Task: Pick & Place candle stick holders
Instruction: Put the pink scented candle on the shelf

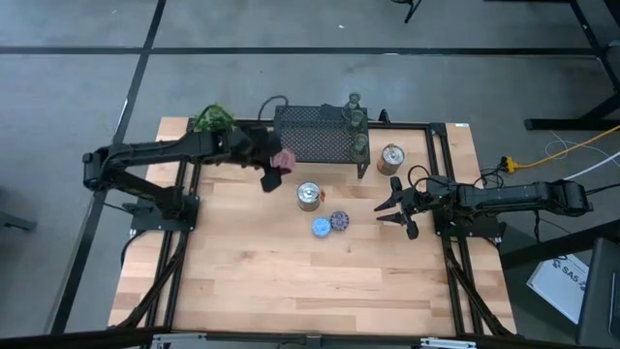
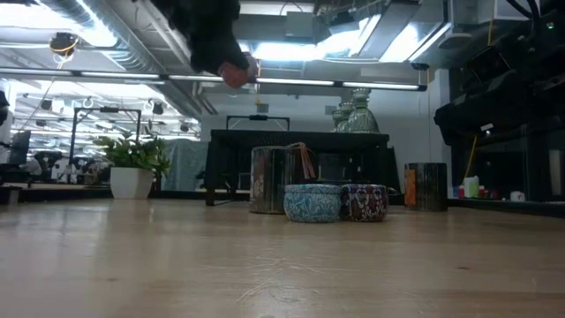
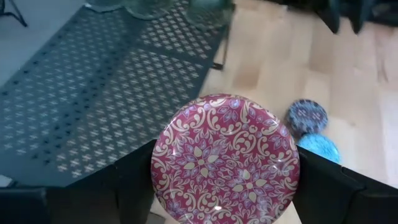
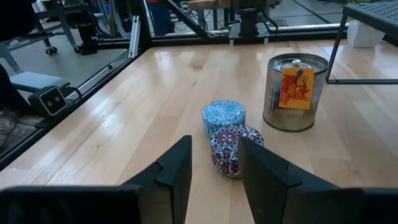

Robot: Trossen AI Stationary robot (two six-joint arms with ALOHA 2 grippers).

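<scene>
My left gripper [image 1: 269, 167] is shut on the pink holder [image 1: 283, 158], high above the table by the front edge of the black mesh stand [image 1: 315, 136]. My right gripper [image 1: 392, 206] is open and empty, low at the table's right, its fingers pointing toward the blue holder [image 4: 223, 118] and the purple holder [image 4: 235, 149], which stand side by side on the wood. One silver-and-orange holder [image 1: 309, 196] stands mid-table, another [image 1: 391, 157] right of the stand. Greenish glass holders [image 1: 358, 131] stand on the stand's right end. My left gripper pinches the pink holder by its round side wall [image 3: 158, 168] between its two fingers [image 3: 134, 180], one on either side. The patterned lid [image 3: 225, 158] faces the wrist camera. The holder is lifted clear of the table, high in the low view [image 2: 237, 71].
A small green potted plant [image 1: 212, 118] stands at the far left corner beside the stand. The near half of the wooden table [image 1: 291, 281] is bare wood. Black frame rails [image 1: 441, 184] run along the table's sides.
</scene>
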